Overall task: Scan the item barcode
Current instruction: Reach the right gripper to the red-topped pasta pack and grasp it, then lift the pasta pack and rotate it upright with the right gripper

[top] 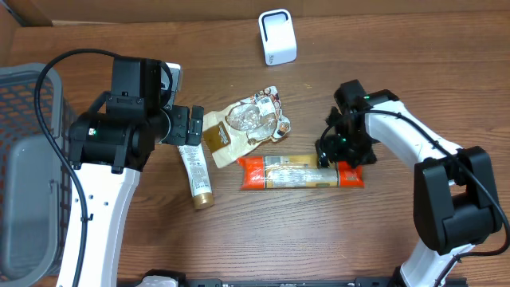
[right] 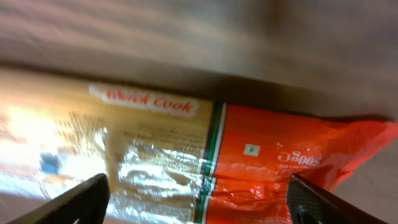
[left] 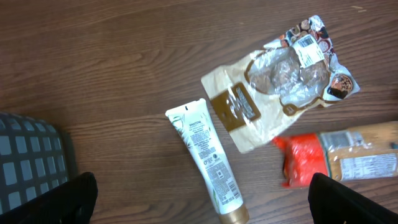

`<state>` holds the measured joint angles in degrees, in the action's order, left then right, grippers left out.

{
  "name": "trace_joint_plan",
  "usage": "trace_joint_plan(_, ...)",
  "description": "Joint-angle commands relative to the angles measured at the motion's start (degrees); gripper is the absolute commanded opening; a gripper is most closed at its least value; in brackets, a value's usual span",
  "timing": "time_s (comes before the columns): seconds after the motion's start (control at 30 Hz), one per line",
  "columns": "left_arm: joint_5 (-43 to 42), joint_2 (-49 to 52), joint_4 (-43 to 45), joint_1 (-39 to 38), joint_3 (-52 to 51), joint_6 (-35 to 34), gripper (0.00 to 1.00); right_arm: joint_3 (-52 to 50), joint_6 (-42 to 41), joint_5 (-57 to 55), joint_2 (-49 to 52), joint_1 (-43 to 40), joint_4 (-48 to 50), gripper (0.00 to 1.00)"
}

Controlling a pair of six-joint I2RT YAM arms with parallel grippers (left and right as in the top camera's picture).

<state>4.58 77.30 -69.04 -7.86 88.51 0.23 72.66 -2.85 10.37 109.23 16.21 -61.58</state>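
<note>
With the right tool (top: pixel 336 153) spread wide over the orange end of the noodle packet (top: pixel 295 172) lying mid-surface, and the left tool (top: pixel 196 126) likewise released, the packet should be gripped squarely across its width.

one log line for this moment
stage: pre-grasp | right end effector: open, low over red-orange end of long packet | left end effector: open, above tube | scanner: upright, nothing presented yet

Orange-ended tan packet (top: pixel 301 172), white gold-capped tube (top: pixel 194 167), grey mesh basket (top: pixel 24 73)
</note>
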Motion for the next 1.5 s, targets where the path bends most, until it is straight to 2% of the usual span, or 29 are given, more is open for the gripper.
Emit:
trace_joint_plan(0.0,0.31,0.28,0.07,0.07,0.46,1.07,1.0,0.48,3.96,-1.64,0.28,-1.07,-4.55,0.95)
trace_joint_plan(0.2,0.31,0.28,0.07,0.07,0.46,1.07,1.0,6.73,15.47,6.47,0.28,0.07,-6.64,1.0)
trace_joint_plan(0.33,0.31,0.28,0.04,0.07,0.46,1.07,1.0,7.21,30.62,13.86,0.42,0.72,-5.75,1.0)
trace_joint_plan(0.4,0.31,0.28,0.07,0.07,0.46,1.07,1.0,7.13,35.15,16.44,0.9,0.72,-5.77,1.0)
trace_joint_plan(1.03,0.31,0.28,0.07,0.04,0.46,1.07,1.0,-6.29,36.15,13.92,1.92,0.72,11.34,0.99)
trace_joint_plan(1.2,0.31,0.28,0.07,0.07,0.46,1.07,1.0,-8.28,33.66,14.95,1.92,0.74,9.46,0.83)
trace_joint_plan(1.27,0.31,0.28,0.07,0.07,0.46,1.07,0.99,-8.66,30.88,15.65,1.92,0.74,8.31,0.67)
trace_joint_plan(1.3,0.31,0.28,0.07,0.04,0.46,1.07,1.0,-8.66,27.36,15.87,1.92,0.79,7.21,0.51)
trace_joint_plan(1.37,0.31,0.28,0.07,0.07,0.46,1.07,1.0,-8.66,23.58,15.87,1.92,0.79,6.6,0.33)
trace_joint_plan(1.47,0.31,0.28,0.07,0.07,0.46,1.07,1.0,-8.66,20.2,15.87,1.92,0.79,5.99,0.13)
